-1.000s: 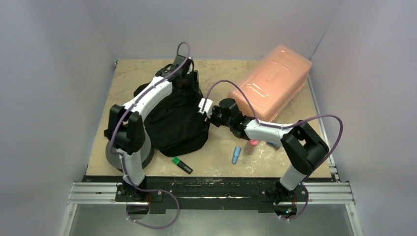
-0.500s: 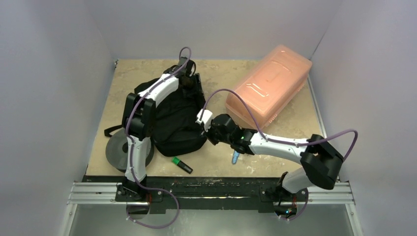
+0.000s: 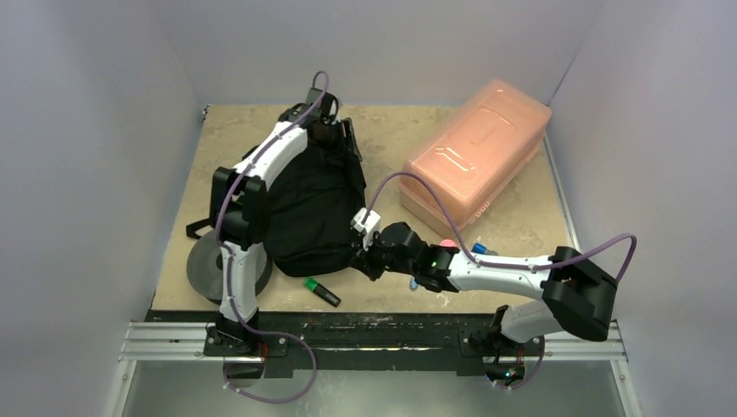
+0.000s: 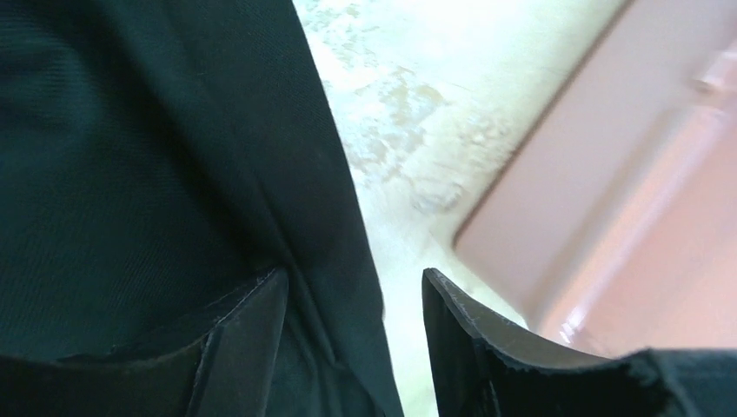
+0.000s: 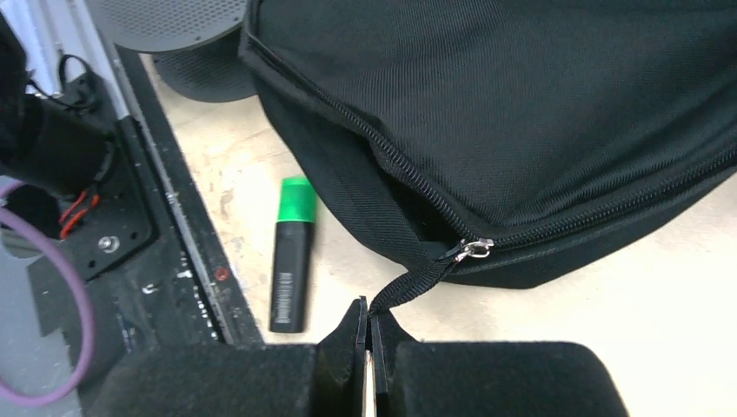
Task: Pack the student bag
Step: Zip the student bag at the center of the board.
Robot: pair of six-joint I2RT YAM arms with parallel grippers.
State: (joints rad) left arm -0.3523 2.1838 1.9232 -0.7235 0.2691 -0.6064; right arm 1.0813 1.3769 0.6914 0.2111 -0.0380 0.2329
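The student bag (image 3: 304, 213) is a black fabric backpack lying left of the table's middle. My right gripper (image 3: 359, 258) sits at its near right corner. In the right wrist view this gripper (image 5: 369, 326) is shut on the black pull strap (image 5: 417, 280) of the silver zipper slider (image 5: 474, 249), and the strap runs taut. The left gripper (image 3: 335, 139) is at the bag's far end. In the left wrist view its jaws (image 4: 355, 339) stand apart. A fold of the bag's fabric (image 4: 330, 261) lies against the left finger, and bare table shows beside the right finger.
A translucent pink box (image 3: 476, 156) lies at the back right. A green highlighter (image 3: 322, 292) rests near the front edge, just left of my right gripper. A round grey object sits by the left arm's base. Small pink and blue items (image 3: 446, 245) lie behind the right forearm.
My right gripper has travelled from the bag's right side toward the near corner, drawing the zipper pull with it. The left arm has shifted slightly at the bag's far end.
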